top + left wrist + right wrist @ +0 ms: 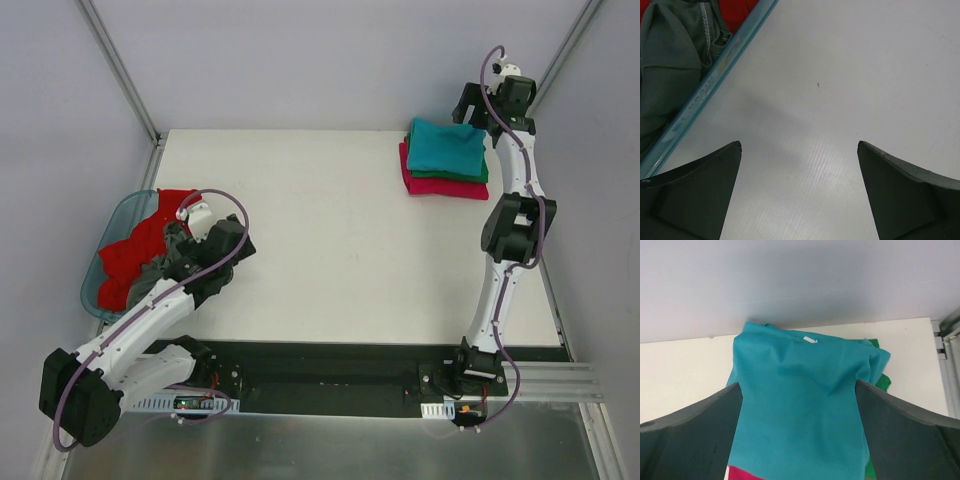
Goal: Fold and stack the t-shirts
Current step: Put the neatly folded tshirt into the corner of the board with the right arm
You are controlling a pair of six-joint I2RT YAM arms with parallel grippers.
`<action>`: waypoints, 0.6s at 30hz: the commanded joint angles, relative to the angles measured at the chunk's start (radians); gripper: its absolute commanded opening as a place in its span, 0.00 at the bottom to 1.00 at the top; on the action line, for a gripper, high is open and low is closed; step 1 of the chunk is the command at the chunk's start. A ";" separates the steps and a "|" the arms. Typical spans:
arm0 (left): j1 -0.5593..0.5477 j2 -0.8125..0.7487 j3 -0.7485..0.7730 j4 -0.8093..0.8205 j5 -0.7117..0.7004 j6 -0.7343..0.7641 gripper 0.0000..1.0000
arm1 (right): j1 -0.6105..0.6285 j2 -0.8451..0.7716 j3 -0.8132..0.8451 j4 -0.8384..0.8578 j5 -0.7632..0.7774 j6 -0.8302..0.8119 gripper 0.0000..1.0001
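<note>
Three folded t-shirts are stacked at the table's far right: teal (445,145) on top, green (472,176) under it, pink-red (425,186) at the bottom. My right gripper (470,108) is open and empty just beyond the stack. In the right wrist view, the right gripper (799,385) frames the teal shirt (800,365), with a green edge (881,380) and a pink-red corner (742,473). A red shirt (135,250) and a grey shirt (165,265) lie crumpled in the basket. My left gripper (799,145) is open and empty over bare table beside the basket.
The translucent blue basket (105,235) sits at the table's left edge; its rim (715,80) crosses the left wrist view with the grey shirt (665,65) and red shirt (737,10) inside. A white table (320,230) spans between the arms. Grey walls enclose it.
</note>
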 commanded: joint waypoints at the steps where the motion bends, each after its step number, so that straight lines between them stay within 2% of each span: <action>1: 0.005 0.005 0.035 -0.001 0.006 0.004 0.99 | -0.001 0.114 0.100 0.044 -0.029 0.053 0.96; 9: 0.007 0.029 0.049 0.000 0.006 -0.011 0.99 | -0.020 0.266 0.175 0.155 0.027 0.111 0.96; 18: 0.007 0.112 0.081 0.002 0.075 -0.015 0.99 | -0.021 0.261 0.165 0.156 -0.057 0.075 0.96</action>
